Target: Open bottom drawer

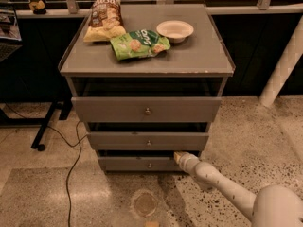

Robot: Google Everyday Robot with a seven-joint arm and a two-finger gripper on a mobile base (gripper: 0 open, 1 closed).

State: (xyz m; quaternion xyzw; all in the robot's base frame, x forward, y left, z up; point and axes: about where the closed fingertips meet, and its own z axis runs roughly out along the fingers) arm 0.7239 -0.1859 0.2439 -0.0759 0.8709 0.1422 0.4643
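Observation:
The grey cabinet [147, 56] has three flat grey drawer fronts, each with a small round metal knob. The bottom drawer [137, 164] is the slimmest and lowest front, just above the floor, with its knob [149, 165] at its middle. It stands slightly out from the cabinet, with a dark gap above it. My gripper [178, 157] is at the top right end of the bottom drawer's front, to the right of the knob. The white arm runs from it down to the lower right corner.
The top drawer [147, 109] and the middle drawer [147, 141] also stand a little out. A yellow chip bag [104, 20], a green chip bag [138, 44] and a white bowl [174, 30] lie on the cabinet top. A black cable [71, 169] trails on the speckled floor at left. A white post [281, 70] stands at right.

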